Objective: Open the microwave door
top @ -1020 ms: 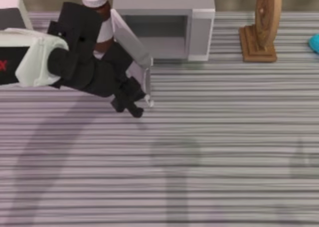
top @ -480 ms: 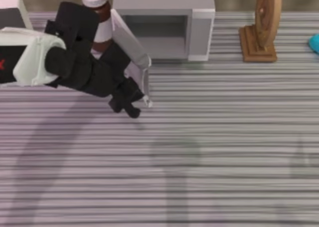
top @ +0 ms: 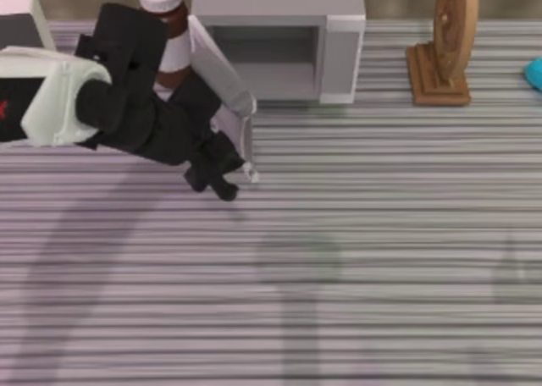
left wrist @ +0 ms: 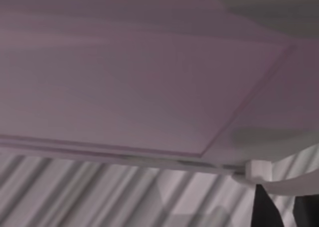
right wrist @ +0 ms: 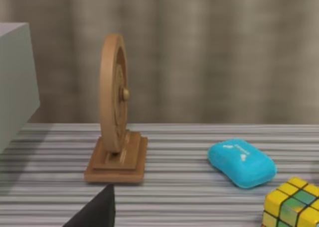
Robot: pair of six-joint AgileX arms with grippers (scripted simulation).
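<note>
Your left gripper (top: 222, 176) is at the free edge of the microwave door (top: 222, 85), swung out leftward and nearer from the microwave (top: 279, 39) at the far side. I judge it is there to lever at the handle bar (top: 249, 145) (finger state: cannot tell). Right arm out of view.

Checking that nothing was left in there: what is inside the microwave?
With the microwave door swung out, the microwave shows a bare grey cavity; its left part sits hidden behind the door. The left end effector is at the handle.
</note>
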